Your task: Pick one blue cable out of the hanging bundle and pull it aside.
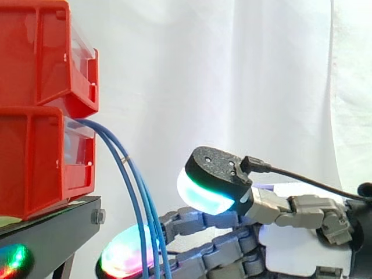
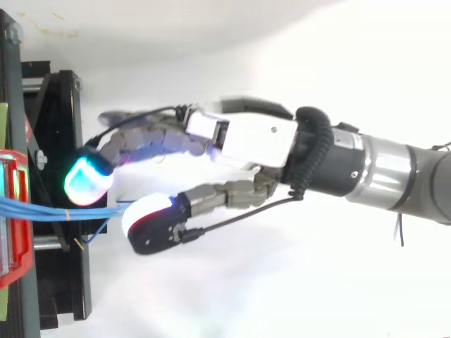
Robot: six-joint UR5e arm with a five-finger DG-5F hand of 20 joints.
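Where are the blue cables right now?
In the side view the blue cables hang from the lower red bin at left, down in front of the fingers of the hand.

From the side we look level and close across the work: red bins (image 1: 40, 116) left of the fingers (image 1: 200, 221), white curtain (image 1: 232, 70) behind them. From above we look straight down from farther off, the arm (image 2: 394, 172) running right of the fingers. Both views share the fingers, blue cables (image 2: 42, 209) and bin fronts.
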